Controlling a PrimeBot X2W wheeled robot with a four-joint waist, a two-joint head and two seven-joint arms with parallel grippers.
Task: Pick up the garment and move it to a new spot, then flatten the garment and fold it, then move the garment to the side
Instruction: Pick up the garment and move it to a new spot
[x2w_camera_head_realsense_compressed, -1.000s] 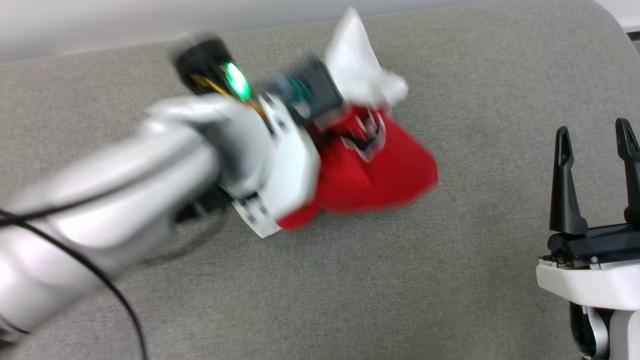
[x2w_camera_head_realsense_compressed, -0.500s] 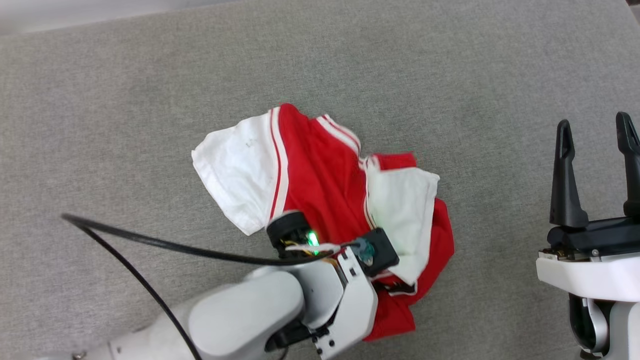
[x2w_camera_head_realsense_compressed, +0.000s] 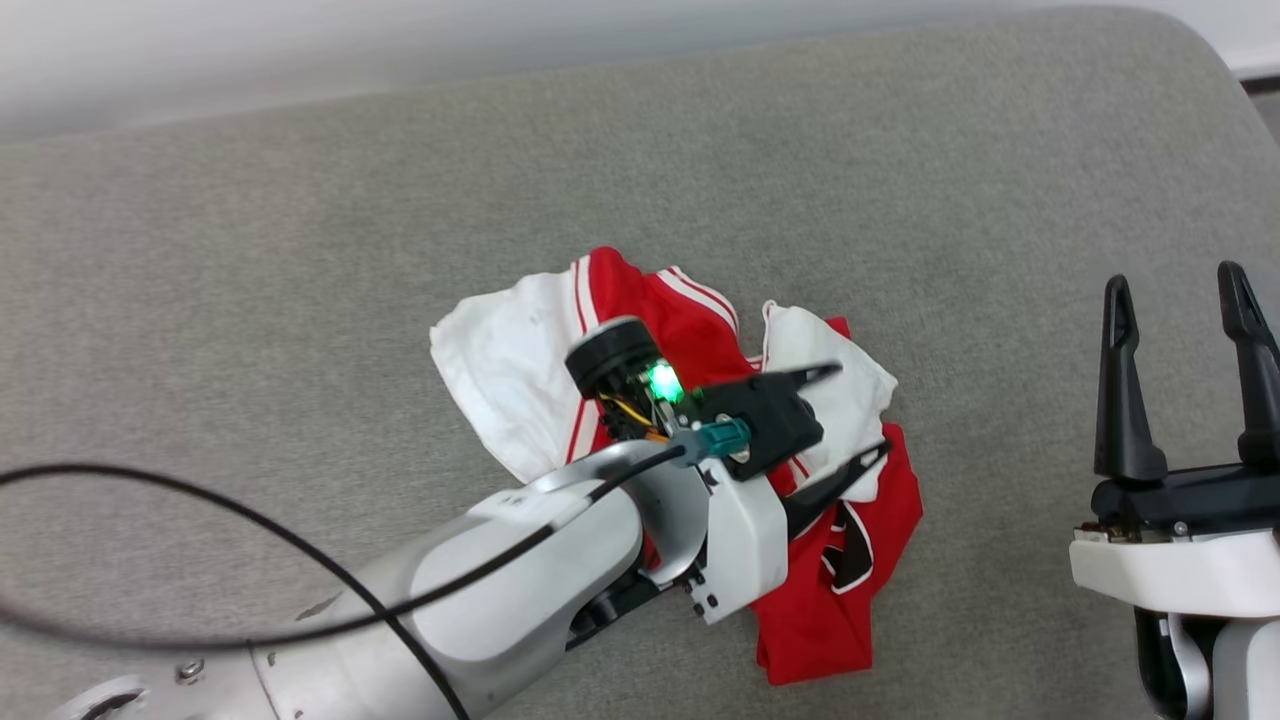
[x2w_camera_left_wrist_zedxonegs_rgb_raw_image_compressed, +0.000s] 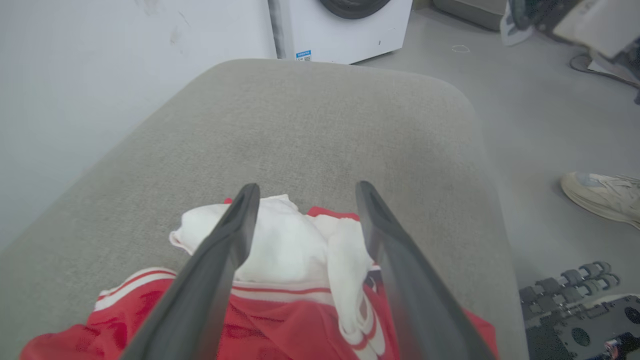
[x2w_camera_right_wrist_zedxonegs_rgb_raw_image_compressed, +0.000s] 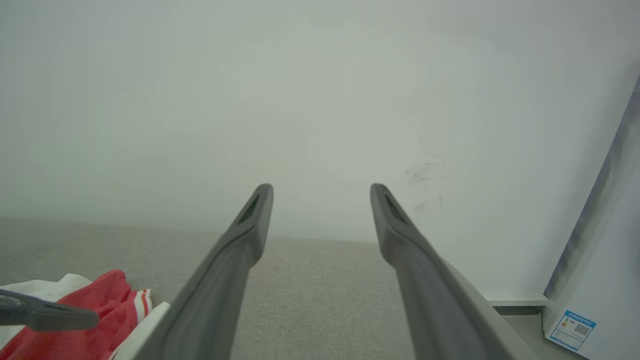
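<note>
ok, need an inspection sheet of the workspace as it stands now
surface: grey upholstered cushion, rounded corners.
job's things: red jersey T-shirt, crumpled near the middle, white sleeves showing, not flattened or folded.
clutter: nothing seen.
claws: left claw open, fingers over the shirt's white sleeve, gripping nothing; right claw open, empty, off to the right.
cables: black cable loops over the cushion to the left wrist.
surroundings: pale wall behind; white washing machine and a person's shoe on the floor beyond.

Shell of left forearm (x2w_camera_head_realsense_compressed: 520, 570) glossy silver-white; black cable (x2w_camera_head_realsense_compressed: 640, 466) runs to a teal connector (x2w_camera_head_realsense_compressed: 722, 437), green light (x2w_camera_head_realsense_compressed: 661, 378) lit at the wrist. Both the left gripper (x2w_camera_head_realsense_compressed: 860, 410) and right gripper (x2w_camera_head_realsense_compressed: 1172, 282) have two long tapered dark fingers on white housing.
</note>
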